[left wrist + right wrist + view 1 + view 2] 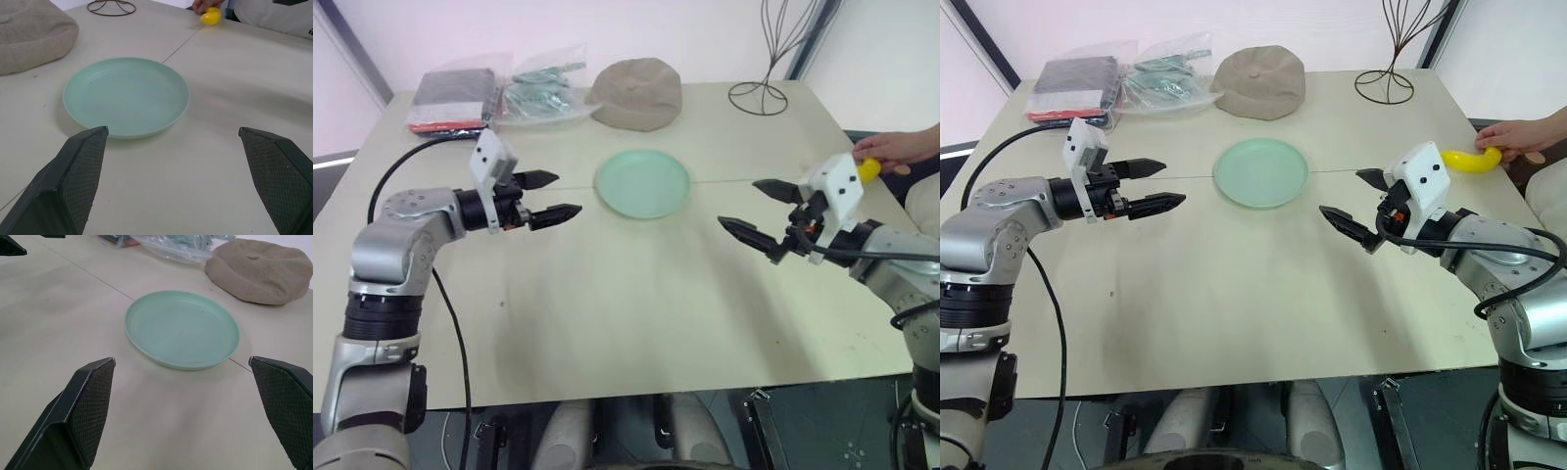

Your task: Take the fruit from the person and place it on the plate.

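We hold both arms out over the table point(1234, 313), one on each side of the plate point(1261, 172). Our left gripper point(1157, 186) hangs above the tabletop with its two black fingers spread apart and nothing between them; it points toward the plate, which lies just ahead of its fingertips and a little to the far side. Our right gripper point(1359, 206) mirrors it from the other side, its fingers also spread wide and empty, aimed back toward the plate. In the left wrist view the plate point(126, 95) sits flat between and beyond the two fingers point(73, 181), bare on its pale green surface, and in the right wrist view it lies likewise beyond the open fingers point(83, 411).

The banana point(1472, 160) is out past our right gripper, on the far side of its white wrist housing, at the table's right edge. The person's hand point(1518, 139) grips one end of it there; the yellow body curves away from the hand toward the table's middle. It is well apart from our right fingertips and farther still from the plate.

Beyond the plate, seen from both grippers, lies a brownish-grey cap point(1259, 82). Next to it are plastic bags point(1121, 83), and a wire stand point(1393, 69) is at the far right of the table.
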Tool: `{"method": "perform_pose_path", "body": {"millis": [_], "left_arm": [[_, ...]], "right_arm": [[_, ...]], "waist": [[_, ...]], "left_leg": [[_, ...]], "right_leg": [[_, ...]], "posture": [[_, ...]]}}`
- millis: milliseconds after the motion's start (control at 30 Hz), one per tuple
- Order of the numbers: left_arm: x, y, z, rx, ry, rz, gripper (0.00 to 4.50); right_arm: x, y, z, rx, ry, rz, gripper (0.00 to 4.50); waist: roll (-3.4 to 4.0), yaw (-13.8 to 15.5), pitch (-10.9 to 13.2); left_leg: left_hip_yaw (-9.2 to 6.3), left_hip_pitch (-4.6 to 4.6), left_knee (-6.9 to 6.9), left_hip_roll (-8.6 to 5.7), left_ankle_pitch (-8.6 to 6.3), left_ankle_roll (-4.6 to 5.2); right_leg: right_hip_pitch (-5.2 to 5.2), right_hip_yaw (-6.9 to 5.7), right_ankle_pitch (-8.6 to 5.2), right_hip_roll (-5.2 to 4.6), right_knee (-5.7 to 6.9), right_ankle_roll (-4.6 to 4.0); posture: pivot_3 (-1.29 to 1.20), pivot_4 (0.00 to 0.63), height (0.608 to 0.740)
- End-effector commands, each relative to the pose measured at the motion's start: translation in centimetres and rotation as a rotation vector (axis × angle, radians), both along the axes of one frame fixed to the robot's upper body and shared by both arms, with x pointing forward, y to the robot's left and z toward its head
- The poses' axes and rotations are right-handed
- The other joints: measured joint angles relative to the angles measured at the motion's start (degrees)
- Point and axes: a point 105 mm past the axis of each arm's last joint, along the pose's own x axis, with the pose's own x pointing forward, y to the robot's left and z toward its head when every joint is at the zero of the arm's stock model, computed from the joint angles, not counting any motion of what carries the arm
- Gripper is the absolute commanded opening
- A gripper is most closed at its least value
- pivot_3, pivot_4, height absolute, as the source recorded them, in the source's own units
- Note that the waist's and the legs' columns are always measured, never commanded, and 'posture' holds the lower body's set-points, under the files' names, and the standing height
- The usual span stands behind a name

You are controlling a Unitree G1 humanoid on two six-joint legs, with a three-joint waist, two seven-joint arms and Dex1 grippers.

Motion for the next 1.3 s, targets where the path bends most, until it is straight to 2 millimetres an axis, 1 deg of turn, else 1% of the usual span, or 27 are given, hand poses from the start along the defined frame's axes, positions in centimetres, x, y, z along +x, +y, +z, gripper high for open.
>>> {"method": "perform_pose_path", "body": {"millis": [33,967,1133,1200,1300], "left_arm": [[-0.1,0.3,1.7,-0.011,-0.057,0.005,4.46],[0.1,-0.1,1.7,-0.021,-0.062,0.006,4.46],[0.3,-0.1,1.6,-0.025,-0.066,0.017,4.46],[0.6,-0.1,1.7,-0.041,-0.069,0.033,4.46],[1.2,-0.1,2.5,-0.103,-0.066,0.063,4.46]], "right_arm": [[-0.3,0.1,1.6,-0.004,-0.072,0.002,4.50],[-0.3,0.1,1.6,0.004,-0.080,-0.010,4.50],[-0.2,0.4,2.0,0.023,-0.099,-0.016,4.50],[-0.2,0.5,2.0,0.025,-0.101,-0.016,4.50],[-0.1,0.6,2.0,0.027,-0.105,-0.017,4.50]], "waist": [[0.00,0.0,0.0],[0.00,0.0,0.0],[0.00,0.0,0.0],[0.00,0.0,0.0],[0.00,0.0,0.0]], "left_leg": [[0.00,0.00,0.00,0.00,0.00,0.00],[0.00,0.00,0.00,0.00,0.00,0.00],[0.00,0.00,0.00,0.00,0.00,0.00],[0.00,0.00,0.00,0.00,0.00,0.00],[0.00,0.00,0.00,0.00,0.00,0.00]], "right_leg": [[0.00,0.00,0.00,0.00,0.00,0.00],[0.00,0.00,0.00,0.00,0.00,0.00],[0.00,0.00,0.00,0.00,0.00,0.00],[0.00,0.00,0.00,0.00,0.00,0.00],[0.00,0.00,0.00,0.01,0.00,0.00]], "posture": [[0.00,0.150,0.740],[0.00,0.150,0.740],[0.00,0.150,0.740],[0.00,0.150,0.740],[0.00,0.150,0.740]]}}
